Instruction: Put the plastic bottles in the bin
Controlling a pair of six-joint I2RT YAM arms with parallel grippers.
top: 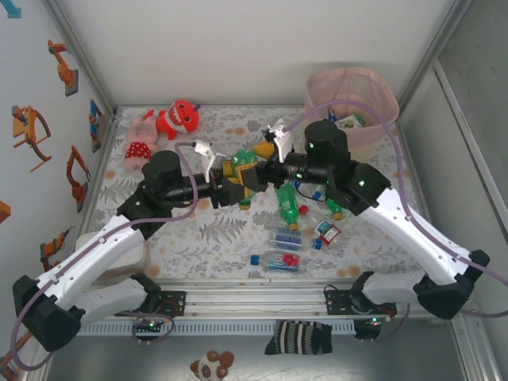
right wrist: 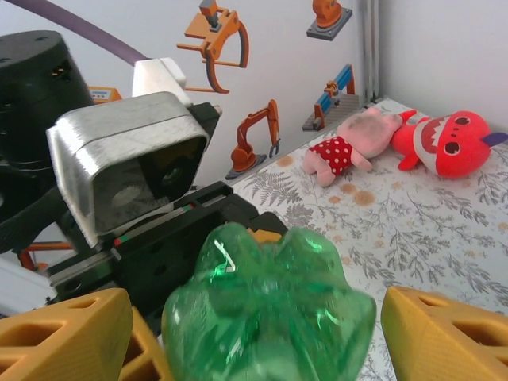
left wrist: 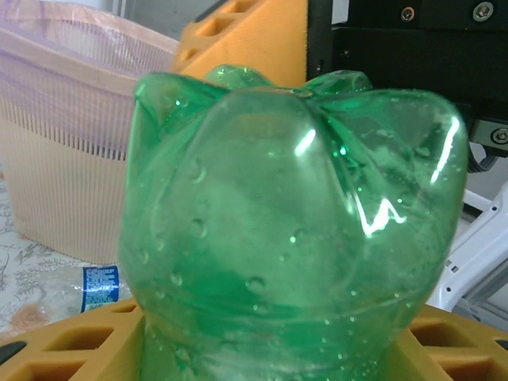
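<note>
Left gripper (left wrist: 270,353): pinches the green bottle (left wrist: 286,238); in its wrist view both orange fingers (left wrist: 75,349) press the bottle's sides with no gap.
Right gripper (right wrist: 262,341): spread. Its fingers stand on either side of the same bottle, and daylight shows between the bottle and one finger.
Bottle: held off the counter (top: 222,234) at the middle, between the two gripper tips, its lobed base toward the wrist cameras.
Step in hand: most likely a hand-over from left arm to right, since the bin (left wrist: 55,182) stands at the far right corner, on the right arm's side.
How to do it well: the right gripper should close on the straight wall of the bottle, not on the slick lobed base, and squarely, so that the thin plastic does not twist out.
Order: the left should let go only once the right grips firmly.
Carry: lift above the pink rim before swinging over, then open over the middle of the mouth.
Risk: both sets of fingers crowd one small bottle and could knock each other.
Other bottles (top: 287,238): lie loose on the counter near the right arm, and a few already lie in the bin.
Toys (top: 171,123): at the far left, well apart.
</note>
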